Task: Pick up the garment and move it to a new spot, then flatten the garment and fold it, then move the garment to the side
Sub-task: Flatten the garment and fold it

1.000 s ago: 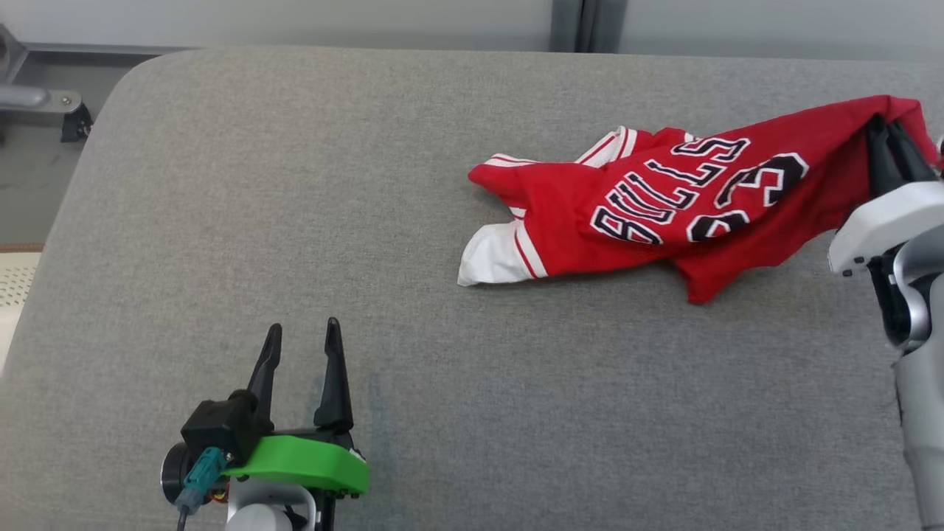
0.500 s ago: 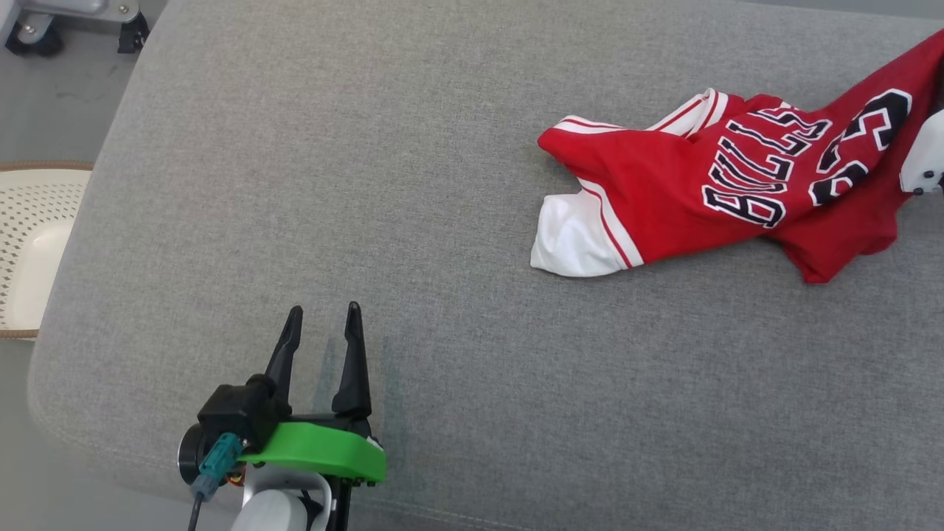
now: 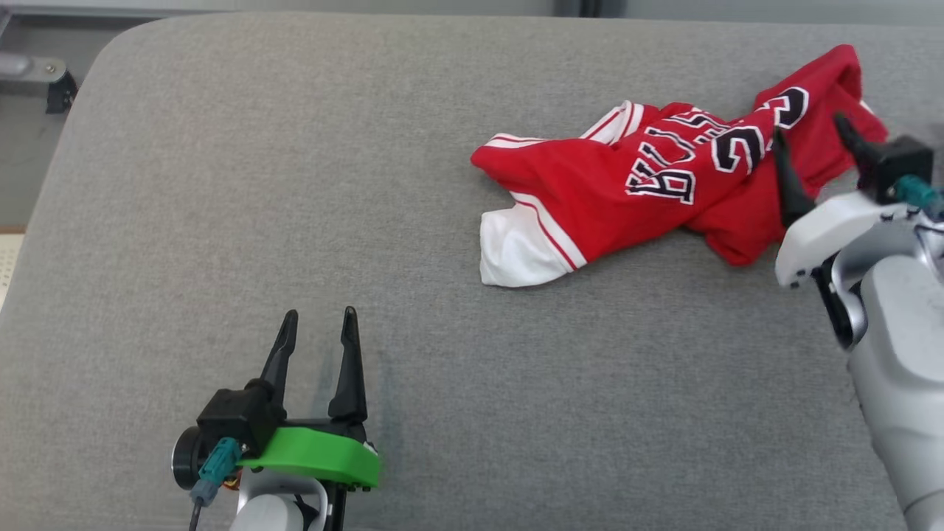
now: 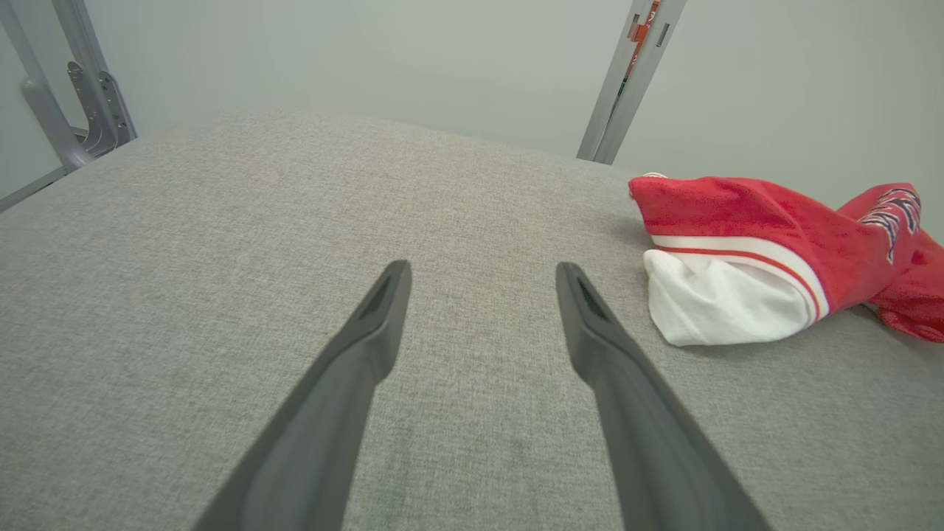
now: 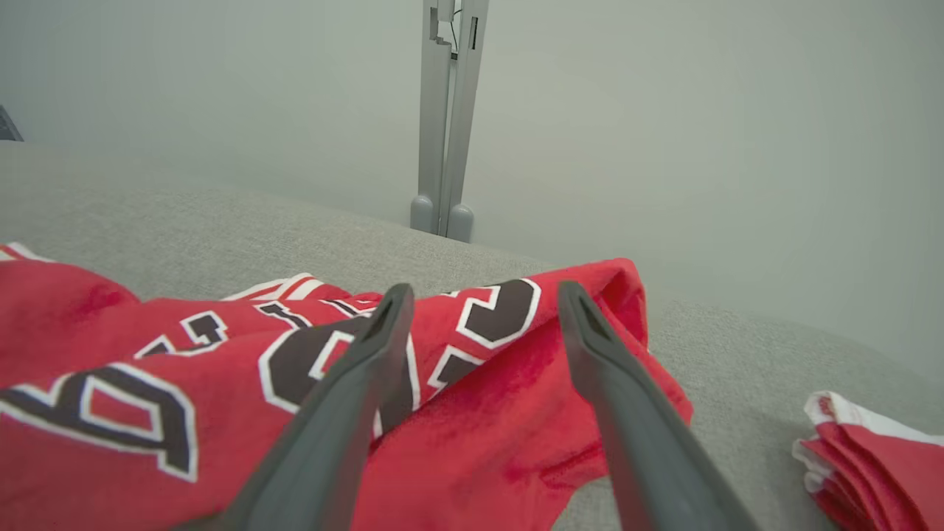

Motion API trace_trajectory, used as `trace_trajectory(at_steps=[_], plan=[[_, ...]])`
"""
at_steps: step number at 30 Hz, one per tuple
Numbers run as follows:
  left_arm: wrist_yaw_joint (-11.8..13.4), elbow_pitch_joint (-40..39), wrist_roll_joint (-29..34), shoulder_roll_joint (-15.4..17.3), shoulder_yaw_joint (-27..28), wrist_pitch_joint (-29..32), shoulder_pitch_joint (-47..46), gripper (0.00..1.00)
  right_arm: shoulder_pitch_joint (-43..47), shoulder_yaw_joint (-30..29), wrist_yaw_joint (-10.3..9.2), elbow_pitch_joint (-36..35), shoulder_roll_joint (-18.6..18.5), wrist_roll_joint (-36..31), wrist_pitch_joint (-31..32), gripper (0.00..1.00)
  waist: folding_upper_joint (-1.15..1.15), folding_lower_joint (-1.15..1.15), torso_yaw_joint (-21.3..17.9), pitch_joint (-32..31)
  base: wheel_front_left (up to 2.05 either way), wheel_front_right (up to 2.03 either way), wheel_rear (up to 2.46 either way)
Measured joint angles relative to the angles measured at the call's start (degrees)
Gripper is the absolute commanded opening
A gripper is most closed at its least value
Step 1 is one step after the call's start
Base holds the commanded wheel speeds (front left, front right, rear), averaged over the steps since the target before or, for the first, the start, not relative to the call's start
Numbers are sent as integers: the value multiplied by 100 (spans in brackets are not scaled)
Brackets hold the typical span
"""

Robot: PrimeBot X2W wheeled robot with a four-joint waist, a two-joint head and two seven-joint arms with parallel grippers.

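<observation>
From the head view, the garment (image 3: pixel 649 192) lies crumpled on the right half of the grey surface (image 3: pixel 295 147). Its long axis runs from the white end nearest me up and rightward to the red end. My right hand (image 3: pixel 806 127) is over that red end, fingers spread wide and holding nothing. My left hand (image 3: pixel 319 312) waits well apart at the lower left, also wide open and empty. The right arm is plainly the nearer one.

In the left wrist view, the garment's white end (image 4: pixel 723 310) lies ahead and to the right of my open fingers.

In the right wrist view, the printed red cloth (image 5: pixel 147 354) spreads directly beneath my parted fingers. One finger may be brushing it, though I cannot tell.
</observation>
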Motion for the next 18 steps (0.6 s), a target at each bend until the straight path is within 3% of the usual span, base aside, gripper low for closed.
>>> trace_trajectory(at_steps=[10, 18], plan=[[-31, -4, 64, -1, 18, -1, 53, 100, 1540, 831, 0, -1257, 43, 721, 627, 100, 0, 0, -483, -292, 0, 0, 0], [-45, -11, 56, -1, 2, -1, -47, 100, 1222, 925, 0, -806, 115, 515, 862, 100, 0, 0, -307, -102, 0, 0, 0]])
